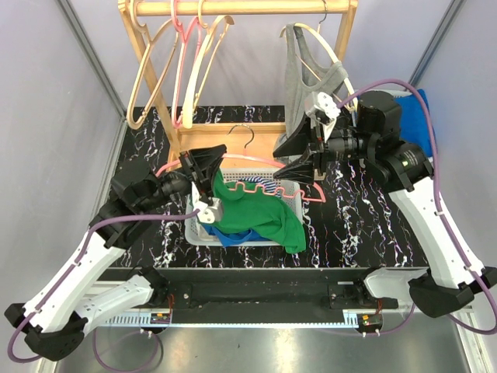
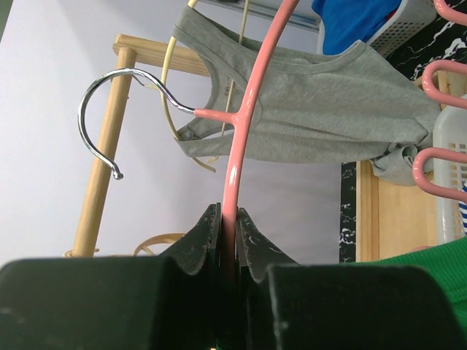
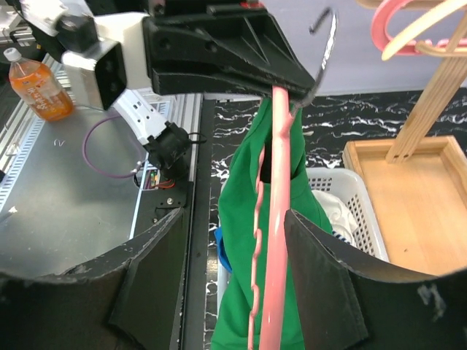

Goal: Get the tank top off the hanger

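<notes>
A pink hanger [image 1: 256,162] is held level above the white basket [image 1: 196,233]. A green tank top [image 1: 260,210] hangs from it and drapes over the basket's front. My left gripper [image 1: 203,177] is shut on the hanger's left arm, seen clamped in the left wrist view [image 2: 232,219] below the metal hook [image 2: 102,109]. My right gripper [image 1: 303,155] is open, its jaws standing either side of the hanger's right arm without touching it [image 3: 233,219]. The pink hanger [image 3: 277,219] and green tank top [image 3: 241,204] run between them.
A wooden rack [image 1: 233,8] at the back holds several empty hangers and a grey tank top [image 1: 299,78] on a cream hanger. Its wooden base tray [image 3: 408,197] sits behind the basket. Blue cloth [image 1: 415,116] lies at the far right. An orange bottle [image 3: 33,84] stands off the table.
</notes>
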{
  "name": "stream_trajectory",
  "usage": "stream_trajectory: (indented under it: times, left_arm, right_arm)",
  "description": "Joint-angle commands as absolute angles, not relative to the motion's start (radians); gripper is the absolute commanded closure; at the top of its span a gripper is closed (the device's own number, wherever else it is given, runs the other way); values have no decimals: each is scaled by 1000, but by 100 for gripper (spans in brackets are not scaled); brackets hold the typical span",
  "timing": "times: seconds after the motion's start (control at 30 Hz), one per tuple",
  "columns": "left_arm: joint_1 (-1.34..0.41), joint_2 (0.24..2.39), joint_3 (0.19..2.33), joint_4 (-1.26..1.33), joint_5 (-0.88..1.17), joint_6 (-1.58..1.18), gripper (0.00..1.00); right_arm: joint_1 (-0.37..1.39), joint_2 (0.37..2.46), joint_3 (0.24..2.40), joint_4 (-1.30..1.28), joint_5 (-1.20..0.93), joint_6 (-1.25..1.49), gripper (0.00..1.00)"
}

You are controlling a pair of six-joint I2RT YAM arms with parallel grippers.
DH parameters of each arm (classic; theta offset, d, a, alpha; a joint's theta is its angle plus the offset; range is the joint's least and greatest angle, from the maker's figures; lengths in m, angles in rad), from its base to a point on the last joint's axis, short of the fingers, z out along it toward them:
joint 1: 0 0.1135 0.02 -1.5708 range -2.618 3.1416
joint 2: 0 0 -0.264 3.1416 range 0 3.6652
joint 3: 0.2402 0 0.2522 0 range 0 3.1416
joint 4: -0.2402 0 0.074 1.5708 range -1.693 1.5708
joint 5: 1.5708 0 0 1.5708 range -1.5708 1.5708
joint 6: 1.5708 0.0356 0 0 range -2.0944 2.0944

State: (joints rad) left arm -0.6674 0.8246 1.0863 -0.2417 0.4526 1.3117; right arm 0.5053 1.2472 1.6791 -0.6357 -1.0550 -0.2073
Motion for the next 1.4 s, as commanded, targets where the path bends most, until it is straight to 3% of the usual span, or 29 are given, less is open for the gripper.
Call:
stream_trajectory:
  times: [0.0, 0.3, 0.63, 0.83, 0.87, 0.9, 0.93, 0.97, 1.0, 1.03, 1.1, 1.17, 1.2, 1.37]
  left_arm:
    - [-672, 830, 1173, -104, 492, 1302, 100]
    - [-689, 819, 1173, -103, 492, 1327, 100]
    - [-701, 848, 1210, -86, 468, 1313, 100]
    - [-703, 842, 1210, -83, 451, 1293, 100]
    - [-703, 841, 1206, -83, 443, 1290, 100]
    - [-704, 835, 1197, -83, 439, 1286, 100]
    - [-703, 833, 1193, -83, 433, 1278, 100]
    - [-703, 831, 1189, -80, 419, 1255, 95]
    - [-703, 822, 1181, -75, 414, 1241, 57]
    - [-703, 818, 1177, -69, 410, 1230, 44]
    - [-706, 807, 1178, -52, 400, 1200, 38]
    - [-706, 810, 1206, -45, 376, 1149, 7]
    - [-706, 813, 1216, -44, 368, 1135, 2]
    - [-706, 773, 1267, -115, 304, 884, 1]
  right_arm:
    - [515, 1259, 1707, -663, -1025, -227, 36]
    - [515, 1272, 1704, -660, -1020, -229, 38]
    - [517, 1278, 1692, -643, -997, -206, 57]
    - [517, 1250, 1663, -586, -956, -178, 79]
    - [515, 1237, 1658, -574, -950, -166, 84]
    - [517, 1226, 1642, -540, -927, -157, 99]
    - [515, 1214, 1626, -519, -910, -147, 100]
    - [517, 1183, 1609, -496, -898, -141, 100]
    - [515, 1168, 1573, -461, -888, -143, 100]
    - [515, 1151, 1556, -445, -882, -146, 100]
    - [515, 1120, 1530, -434, -847, -144, 100]
    - [515, 1106, 1520, -439, -825, -146, 100]
    - [514, 1106, 1514, -442, -807, -146, 100]
    - [514, 1092, 1517, -488, -772, -164, 100]
